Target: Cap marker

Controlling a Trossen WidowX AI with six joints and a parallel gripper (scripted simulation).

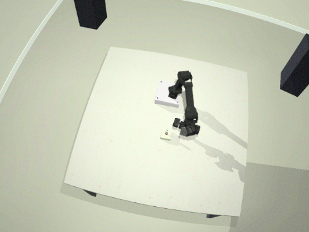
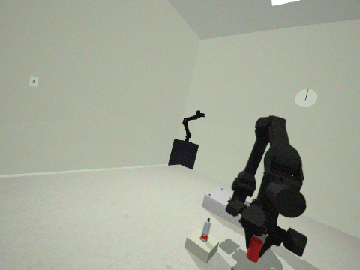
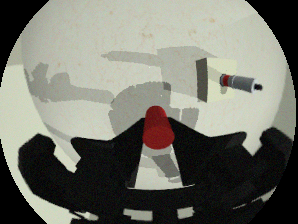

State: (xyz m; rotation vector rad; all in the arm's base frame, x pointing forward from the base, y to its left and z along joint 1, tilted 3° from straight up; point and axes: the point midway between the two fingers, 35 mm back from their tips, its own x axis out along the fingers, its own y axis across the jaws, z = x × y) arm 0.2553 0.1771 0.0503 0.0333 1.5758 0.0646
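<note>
A grey marker [image 2: 206,229] [image 1: 166,131] [image 3: 241,83] with a red band and a dark tip stands upright in a pale holder block [image 2: 200,247] [image 1: 165,136] [image 3: 193,76] on the white table [image 1: 129,154]. My gripper [image 2: 256,245] [image 3: 156,120] [image 1: 186,130] is low beside the block and shut on the red cap [image 2: 255,248] [image 3: 158,127]. The cap is upright between the fingers, to the right of the marker in the exterior view. In the top view the cap is hidden under the gripper.
The arm's white base plate [image 1: 162,95] [image 2: 217,200] lies behind the block. Dark pillars [image 1: 90,13] [image 1: 294,72] stand on the floor beyond the table. A dark box [image 2: 183,154] with another small arm stands far off.
</note>
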